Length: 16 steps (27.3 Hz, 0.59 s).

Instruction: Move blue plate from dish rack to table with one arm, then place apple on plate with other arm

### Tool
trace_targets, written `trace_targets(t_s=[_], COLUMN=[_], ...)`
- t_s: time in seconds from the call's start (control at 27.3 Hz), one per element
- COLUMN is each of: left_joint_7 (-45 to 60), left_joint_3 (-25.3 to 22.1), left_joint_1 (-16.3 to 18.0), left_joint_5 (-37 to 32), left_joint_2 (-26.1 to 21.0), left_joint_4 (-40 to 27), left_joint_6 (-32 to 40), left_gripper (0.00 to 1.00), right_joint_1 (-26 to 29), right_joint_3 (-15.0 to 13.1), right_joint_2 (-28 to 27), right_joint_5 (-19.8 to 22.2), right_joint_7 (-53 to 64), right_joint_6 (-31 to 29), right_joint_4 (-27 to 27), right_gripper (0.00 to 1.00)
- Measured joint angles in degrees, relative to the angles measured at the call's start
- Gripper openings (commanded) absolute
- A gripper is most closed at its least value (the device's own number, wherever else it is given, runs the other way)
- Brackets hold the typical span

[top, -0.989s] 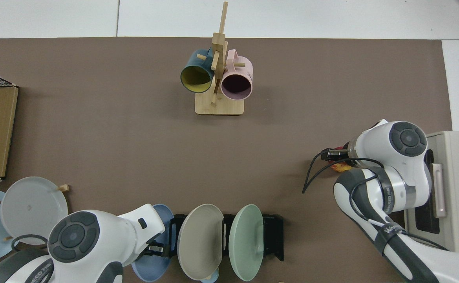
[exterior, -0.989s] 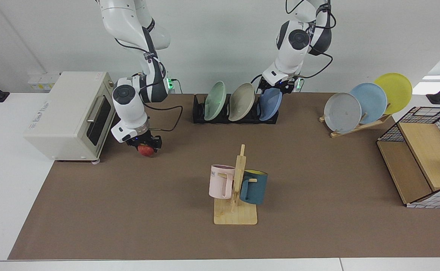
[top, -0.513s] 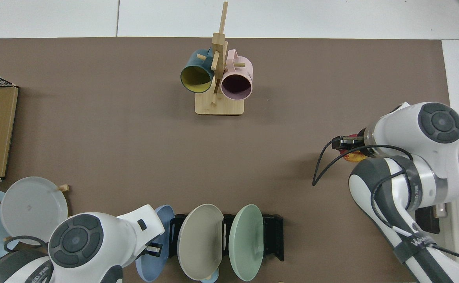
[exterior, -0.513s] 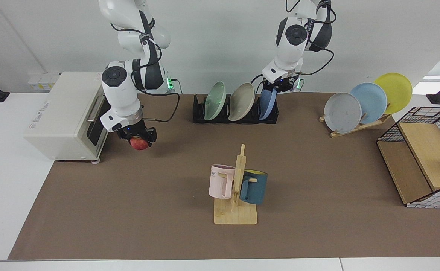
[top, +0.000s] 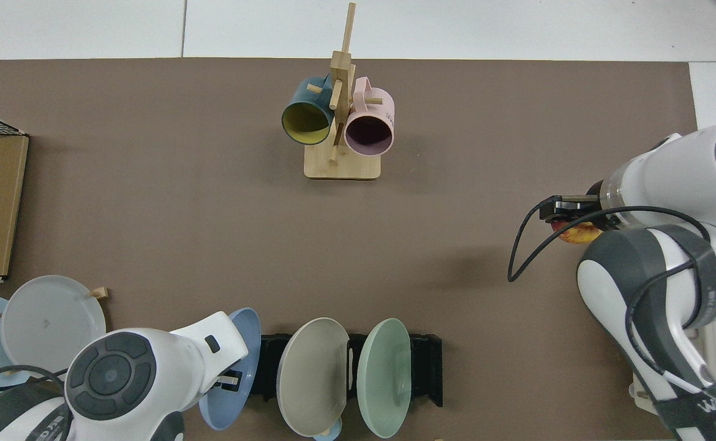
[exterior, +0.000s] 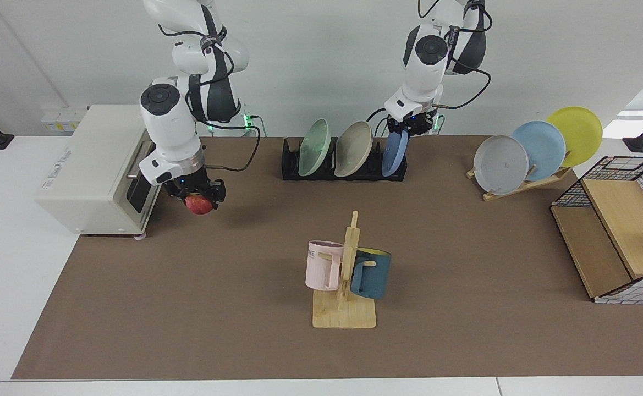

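Fingers of left gripper (exterior: 407, 127) pinching blue plate (exterior: 395, 154), right gripper (exterior: 196, 193) clasping apple (exterior: 199, 204)

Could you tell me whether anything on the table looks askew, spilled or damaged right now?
Nothing stands out. The left end effector grips the blue plate at the dish rack, and the right end effector holds the apple above the mat.

Along the far edge of the table (exterior: 464, 258): oven (exterior: 98, 165) at view-left, dish rack (exterior: 343, 168) mid, wooden plate stand (exterior: 522, 184) then shelf (exterior: 613, 231) to the right. Mug tree (exterior: 346, 275) nearer, in front of the rack. Blue plate (exterior: 395, 154) at the rack's right end, possibly lifted. Apple (exterior: 199, 203) hanging just right of the oven
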State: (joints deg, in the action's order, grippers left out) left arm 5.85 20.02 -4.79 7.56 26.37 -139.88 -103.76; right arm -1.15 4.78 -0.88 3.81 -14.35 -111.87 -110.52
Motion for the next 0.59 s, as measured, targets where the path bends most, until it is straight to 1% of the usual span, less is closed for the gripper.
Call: trace_targets(t_s=[0.11,0.26,0.48,0.59], left_joint_7=[0.0,0.2,-0.3,-1.3], left_joint_3=[-0.1,-0.1,-0.5,-2.1], left_joint_1=[0.0,0.8,5.0,6.7], left_joint_5=[-0.2,-0.6,-0.9,-1.7], left_joint_2=[0.0,0.0,-0.1,-0.7], left_joint_4=[0.6,2.2,6.7,9.2], left_joint_6=[0.7,1.3,2.7,3.1], left_gripper=[0.0,0.0,0.0,0.0], right_joint_1=[0.0,0.0,0.0,0.0], right_joint_3=[0.0,0.0,0.0,0.0], right_joint_2=[0.4,0.5,0.5,0.5], right_joint_5=[0.0,0.0,0.0,0.0], right_joint_7=[0.0,0.0,0.0,0.0], right_joint_6=[1.5,1.7,1.7,1.7], right_joint_4=[1.1,1.4,1.4,1.4], right_gripper=[0.0,0.0,0.0,0.0])
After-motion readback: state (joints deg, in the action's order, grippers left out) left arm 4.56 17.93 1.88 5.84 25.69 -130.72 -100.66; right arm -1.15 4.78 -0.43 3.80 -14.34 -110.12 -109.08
